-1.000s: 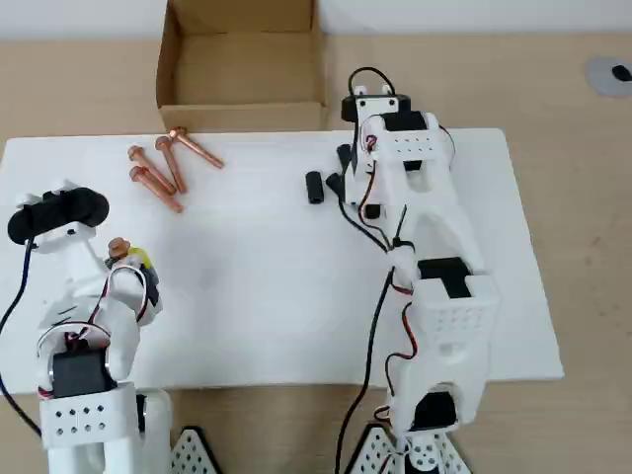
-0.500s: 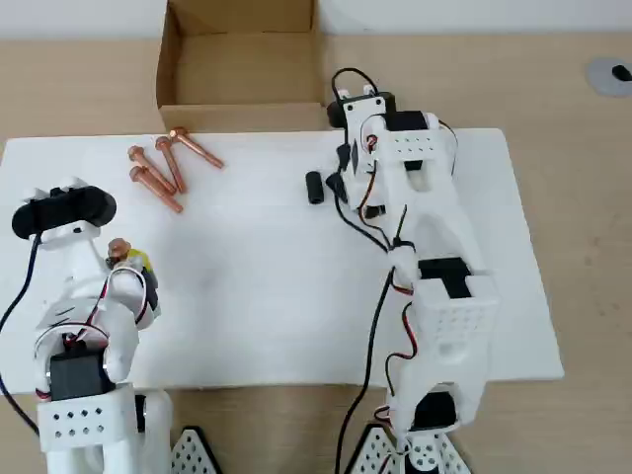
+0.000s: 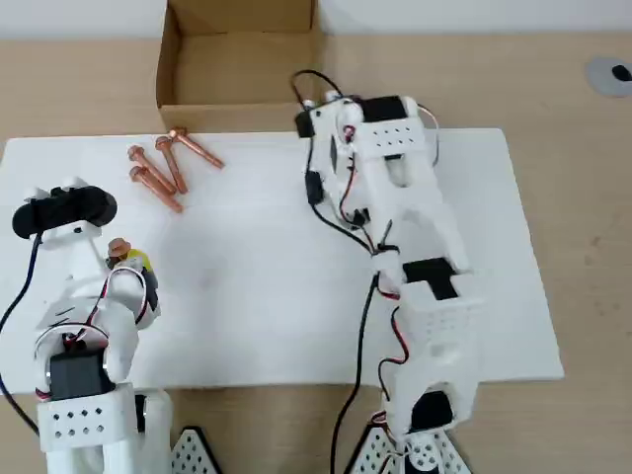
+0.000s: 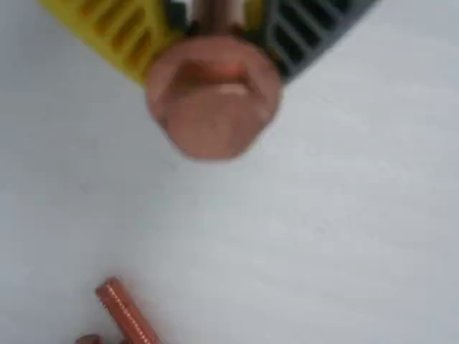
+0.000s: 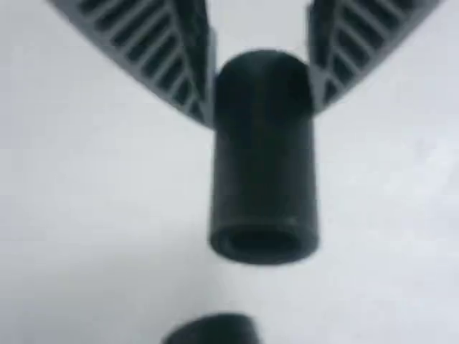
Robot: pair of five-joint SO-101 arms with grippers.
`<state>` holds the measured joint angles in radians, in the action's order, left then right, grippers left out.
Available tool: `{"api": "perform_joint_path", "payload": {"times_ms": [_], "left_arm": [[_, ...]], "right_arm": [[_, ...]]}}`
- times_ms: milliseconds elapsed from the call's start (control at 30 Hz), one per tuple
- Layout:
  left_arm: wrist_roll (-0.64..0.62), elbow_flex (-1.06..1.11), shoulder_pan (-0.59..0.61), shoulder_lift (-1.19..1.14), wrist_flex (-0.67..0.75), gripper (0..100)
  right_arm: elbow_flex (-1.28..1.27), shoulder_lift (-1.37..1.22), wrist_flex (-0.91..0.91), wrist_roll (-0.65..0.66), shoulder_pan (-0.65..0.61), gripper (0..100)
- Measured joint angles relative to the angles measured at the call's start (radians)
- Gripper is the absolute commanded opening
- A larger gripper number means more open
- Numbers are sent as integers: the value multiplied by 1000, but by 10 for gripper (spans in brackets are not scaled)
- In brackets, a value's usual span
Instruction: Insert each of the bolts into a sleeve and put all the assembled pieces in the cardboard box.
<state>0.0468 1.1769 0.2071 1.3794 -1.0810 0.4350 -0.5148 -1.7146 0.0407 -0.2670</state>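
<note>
White mat (image 3: 247,286) is laid on a wooden table (image 3: 573,148), with table margin exposed on the far, right and near sides. Cardboard box (image 3: 242,117) is set open-topped on the table, its near wall just at the mat's far edge, between the two arms' lines. A wide stretch of mat separates the arms. Four loose bolts (image 3: 171,166) are clustered on the mat just in front of the box's left corner, some touching or crossing. Left gripper (image 4: 213,68) is held over the mat's left part, well short of that cluster, closed on a copper bolt (image 4: 213,100). The shank is pinched between a yellow finger (image 4: 107,29) and a dark one, with the hex head sticking out past the tips. The threaded end of a loose bolt is seen on the mat beyond. Right gripper (image 5: 262,107) is placed near the mat's far edge, just right of the box's right corner, closed around a black sleeve (image 5: 264,186). The sleeve is a short matte cylinder with an open bore, flanked snugly on both sides. A second sleeve (image 5: 208,331) lies near it on the mat.
</note>
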Motion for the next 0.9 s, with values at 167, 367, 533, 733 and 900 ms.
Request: {"api": "perform_joint_path", "payload": {"times_ms": [167,367,533,733,900], "left_arm": [[0,0,0,0,0,13],[0,0,0,0,0,13],[17,0,0,0,0,13],[37,-9,0,0,0,13],[37,-64,0,0,0,13]], "right_arm": [[34,61,-37,5,-61,12],[-163,107,-2,25,-150,12],[-344,107,130,80,-218,12],[-433,126,233,135,-227,12],[-451,140,245,204,-227,16]]}}
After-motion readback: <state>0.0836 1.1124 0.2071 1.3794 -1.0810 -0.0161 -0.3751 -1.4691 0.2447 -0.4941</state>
